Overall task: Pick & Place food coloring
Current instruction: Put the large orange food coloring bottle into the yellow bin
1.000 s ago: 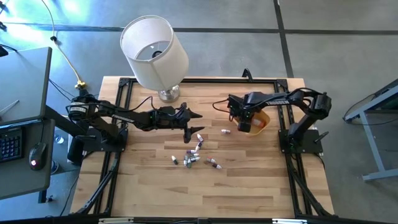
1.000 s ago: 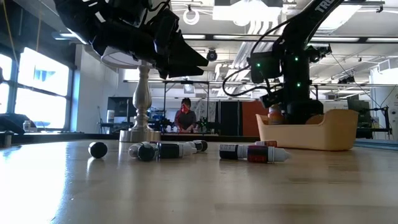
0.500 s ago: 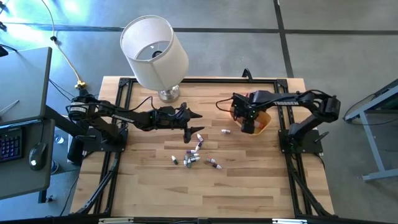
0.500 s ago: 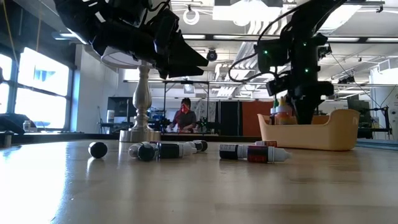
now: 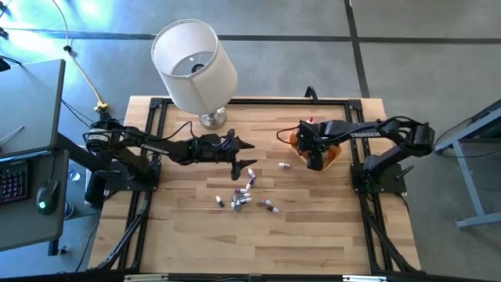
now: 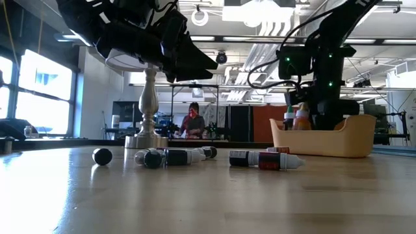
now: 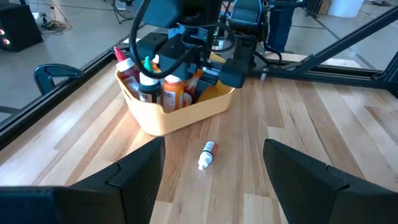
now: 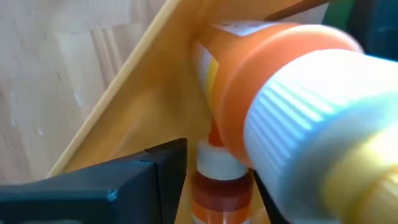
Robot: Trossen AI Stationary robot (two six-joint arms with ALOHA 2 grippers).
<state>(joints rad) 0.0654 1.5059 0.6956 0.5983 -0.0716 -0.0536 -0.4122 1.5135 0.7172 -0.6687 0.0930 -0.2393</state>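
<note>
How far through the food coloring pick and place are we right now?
Several bottles already stand in the orange bowl. The right gripper sits over the bowl, an orange bottle right at its fingers. Left: one bottle near the bowl and the cluster mid-table. The left gripper hovers open.

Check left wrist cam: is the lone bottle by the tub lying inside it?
No. The lone bottle lies flat on the bare wood, apart from the yellow tub, which holds several upright bottles.

Bright daylight, backlit low view, blurred close-up
</note>
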